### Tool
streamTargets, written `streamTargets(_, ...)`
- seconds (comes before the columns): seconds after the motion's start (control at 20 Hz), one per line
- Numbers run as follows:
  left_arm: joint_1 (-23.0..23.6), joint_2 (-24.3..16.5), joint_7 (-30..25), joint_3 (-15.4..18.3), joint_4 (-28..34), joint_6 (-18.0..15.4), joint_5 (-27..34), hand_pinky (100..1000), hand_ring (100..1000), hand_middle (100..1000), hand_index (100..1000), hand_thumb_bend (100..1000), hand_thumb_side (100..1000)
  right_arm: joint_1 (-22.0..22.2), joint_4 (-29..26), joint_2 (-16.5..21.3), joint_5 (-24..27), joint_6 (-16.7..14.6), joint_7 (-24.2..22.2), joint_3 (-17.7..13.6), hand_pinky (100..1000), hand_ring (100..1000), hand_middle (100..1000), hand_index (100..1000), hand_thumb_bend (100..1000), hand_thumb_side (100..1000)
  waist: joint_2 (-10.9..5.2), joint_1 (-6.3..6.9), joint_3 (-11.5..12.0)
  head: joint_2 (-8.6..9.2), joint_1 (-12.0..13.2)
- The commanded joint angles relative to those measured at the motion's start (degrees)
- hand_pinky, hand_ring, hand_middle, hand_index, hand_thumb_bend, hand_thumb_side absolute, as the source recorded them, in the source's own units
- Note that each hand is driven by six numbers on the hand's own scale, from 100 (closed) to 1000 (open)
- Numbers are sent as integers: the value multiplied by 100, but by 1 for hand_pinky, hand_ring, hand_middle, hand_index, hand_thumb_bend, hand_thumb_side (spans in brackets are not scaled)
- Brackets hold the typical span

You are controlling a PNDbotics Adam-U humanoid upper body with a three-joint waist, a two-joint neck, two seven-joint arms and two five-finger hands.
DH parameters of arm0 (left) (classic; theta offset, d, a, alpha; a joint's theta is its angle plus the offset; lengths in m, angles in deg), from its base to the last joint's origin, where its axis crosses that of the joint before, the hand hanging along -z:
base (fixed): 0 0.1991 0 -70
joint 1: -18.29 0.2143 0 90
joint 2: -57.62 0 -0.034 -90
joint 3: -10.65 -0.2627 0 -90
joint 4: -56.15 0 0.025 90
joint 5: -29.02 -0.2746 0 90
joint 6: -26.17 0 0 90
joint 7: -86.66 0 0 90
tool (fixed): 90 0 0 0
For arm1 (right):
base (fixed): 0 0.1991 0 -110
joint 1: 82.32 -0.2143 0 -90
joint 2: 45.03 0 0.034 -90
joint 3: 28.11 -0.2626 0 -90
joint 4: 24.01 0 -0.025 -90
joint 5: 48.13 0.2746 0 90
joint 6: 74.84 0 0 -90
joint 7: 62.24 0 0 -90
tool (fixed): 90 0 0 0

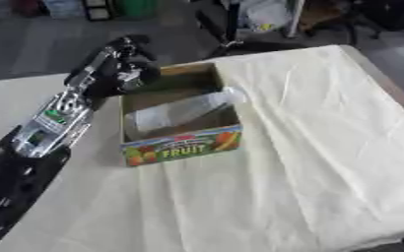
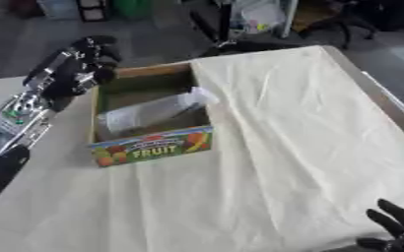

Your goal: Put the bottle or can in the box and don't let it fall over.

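Right hand [image 2: 393,227] sits idle at the near right corner, fingers up and relaxed, holding nothing, well apart from the work.

Box [image 1: 181,147], mid-left on the cloth [image 1: 309,147], is open-topped cardboard w/ a colourful "FRUIT" panel on its near wall. Bottle [image 1: 188,110] is inside it: clear plastic w/ a pale label, lying at a shallow slant, base toward the near left floor, neck up over the far right rim. It's in the right compartment (only one), but leaning, not upright. Nothing else seen in the box.

Left hand [image 1: 123,66] is at the box's far left corner, just beside or on the rim; can't tell if it touches. Fingers look curled but around nothing visible, so clenched and empty as far as I can judge. It's apart from the bottle.

Step in hand, as I read it: bottle's been let go and has tipped, or is propped on the wall. To do it well:
- reach in from above, not across the rim, so the box isn't shoved
- take the bottle near its upper body, pivot it up on its base
- seat the base flat on the box floor, away from walls
- open fingers slowly, lift straight up, no sideways brush
- risk: light empty-looking bottle, prob. tips easily; box may slide on cloth.
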State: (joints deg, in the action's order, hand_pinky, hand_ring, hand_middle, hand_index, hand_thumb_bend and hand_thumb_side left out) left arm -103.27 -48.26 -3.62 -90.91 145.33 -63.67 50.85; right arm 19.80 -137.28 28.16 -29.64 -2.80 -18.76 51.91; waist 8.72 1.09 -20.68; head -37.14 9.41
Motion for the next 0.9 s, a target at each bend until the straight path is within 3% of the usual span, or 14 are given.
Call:
streamTargets(0.05, 265, -245, 471, 457, 656, -45, 156, 875, 933, 603, 842, 796, 468, -27, -132, -7, -25, -47, 14, -58, 789, 1000, 1000, 1000, 100, 470, -43, -16, 39, 76, -65)
streamTargets(0.4, 1639, -84, 1804, 1599, 2341, -62, -346, 857, 909, 604, 843, 676, 470, -10, -132, -30, -57, -106, 49, -98, 789, 1000, 1000, 1000, 100, 470, -23, -42, 224, 26, -65)
streamTargets(0.6, 2157, 384, 2300, 2021, 2529, -281, -982, 854, 904, 607, 841, 641, 465, 7, -132, -25, -71, -133, 67, -114, 789, 1000, 1000, 1000, 100, 470, -34, -50, 353, -138, 145)
streamTargets(0.9, 2734, 1191, 2707, 2241, 2541, -345, -1698, 858, 910, 605, 842, 635, 444, 21, -132, -23, -86, -73, 85, -119, 789, 1000, 1000, 1000, 100, 470, -85, -56, 482, -458, 512)
